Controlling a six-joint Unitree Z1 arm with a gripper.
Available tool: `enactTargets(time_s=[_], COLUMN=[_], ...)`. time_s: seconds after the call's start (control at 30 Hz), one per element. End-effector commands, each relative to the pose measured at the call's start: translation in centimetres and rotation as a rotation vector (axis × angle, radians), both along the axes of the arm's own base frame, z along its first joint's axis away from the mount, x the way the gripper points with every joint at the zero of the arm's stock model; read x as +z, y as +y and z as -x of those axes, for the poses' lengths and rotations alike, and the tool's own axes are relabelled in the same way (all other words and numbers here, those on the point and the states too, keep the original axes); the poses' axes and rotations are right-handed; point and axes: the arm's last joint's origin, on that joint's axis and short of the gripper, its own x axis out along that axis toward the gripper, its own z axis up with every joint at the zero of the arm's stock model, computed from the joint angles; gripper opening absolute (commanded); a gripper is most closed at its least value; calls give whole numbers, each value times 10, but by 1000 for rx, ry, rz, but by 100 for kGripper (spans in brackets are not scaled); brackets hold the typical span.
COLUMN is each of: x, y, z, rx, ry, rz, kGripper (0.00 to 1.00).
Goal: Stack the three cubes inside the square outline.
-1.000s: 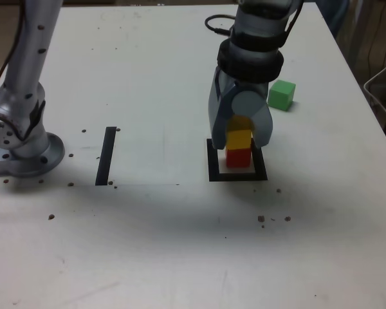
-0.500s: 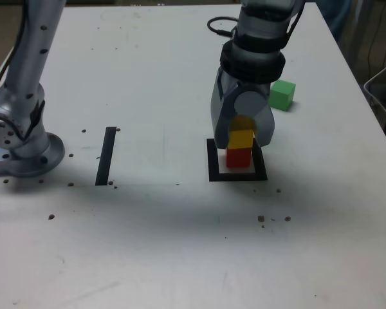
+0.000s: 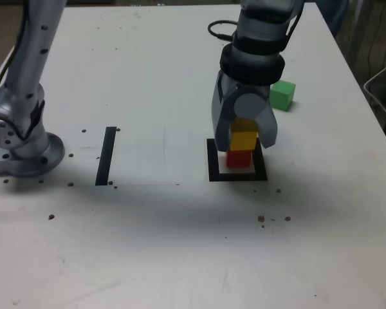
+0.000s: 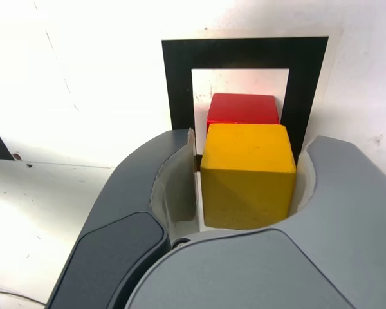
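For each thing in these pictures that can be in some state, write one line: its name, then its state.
red cube: inside the square outline, bottom of the stack.
yellow cube: stacked on the red cube.
green cube: alone on the table, not stacked.
square outline: holds the two-cube stack.
gripper: fingers parted, gap beside the yellow cube.

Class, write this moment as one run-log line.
stack: yellow cube on red cube inside square outline | gripper: jaws parted around yellow cube | green cube: apart, on table
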Motion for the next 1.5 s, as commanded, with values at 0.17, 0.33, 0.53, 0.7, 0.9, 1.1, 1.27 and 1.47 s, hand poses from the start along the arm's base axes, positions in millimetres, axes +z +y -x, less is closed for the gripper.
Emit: enactTargets(time_s=[0.17,0.33,0.53,0.7,0.9,1.1,1.27,1.47], x=[6,16,43,67,76,66,55,41], y=[3,4,8,20,40,72,97,110], z=[3,9,20,23,21,13,0,-27], rx=[6,4,-18,-143,-288,-336,-331,-351], ry=[-11,-17,-53,-115,-122,-93,-62,-62], rz=[-27,-42,-80,-84,-73,-74,-122,-155], kGripper=[100,100,100,100,100,100,100,99])
